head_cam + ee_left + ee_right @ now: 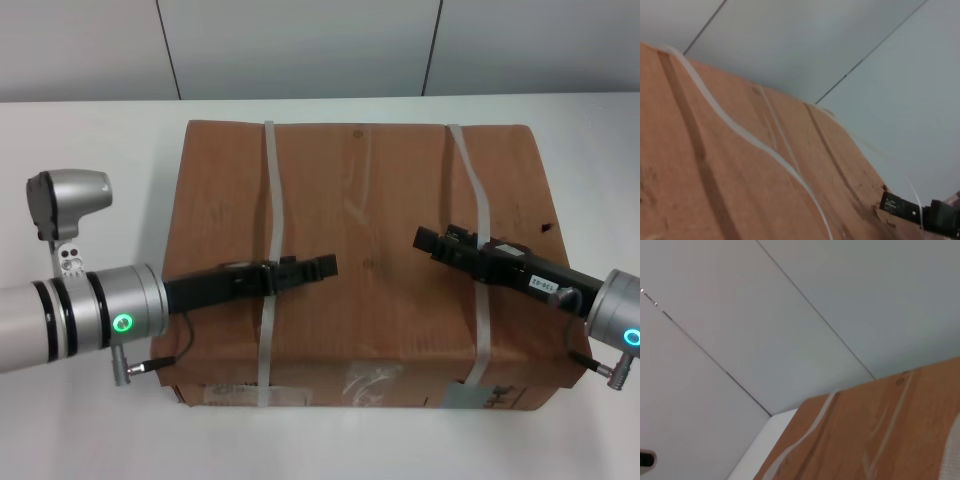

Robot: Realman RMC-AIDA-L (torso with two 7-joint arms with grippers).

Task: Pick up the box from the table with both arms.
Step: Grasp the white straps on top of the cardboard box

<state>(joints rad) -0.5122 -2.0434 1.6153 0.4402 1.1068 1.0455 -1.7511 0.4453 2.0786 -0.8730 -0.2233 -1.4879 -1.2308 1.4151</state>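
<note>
Right now the cardboard box (pixel 370 260) is sitting flat on the white table (pixel 90 160), taking up most of the middle of it, with its long side running across in front of the robot. Two whitish plastic straps are binding it: the left strap (pixel 272 210) is running from the far edge over the top and down the near face, and the right strap (pixel 478 240) is doing the same nearer the other end. A grey label (pixel 470 396) is showing on the near face, low down by the right strap, beside some dark print too small to read.

Both arms are reaching in over the top of the carton. The left gripper (pixel 322 267) is lying low above the lid, just past the left strap, its black fingers looking pressed together into one narrow tip. The right gripper (pixel 428 240) is pointing in from the other side, its tip just past the right strap; whether its fingers are apart or together, I cannot tell. The two tips are facing each other with bare cardboard between them.

Behind the table a pale grey panelled wall (pixel 300 45) is standing, with dark seams between the panels.
</note>
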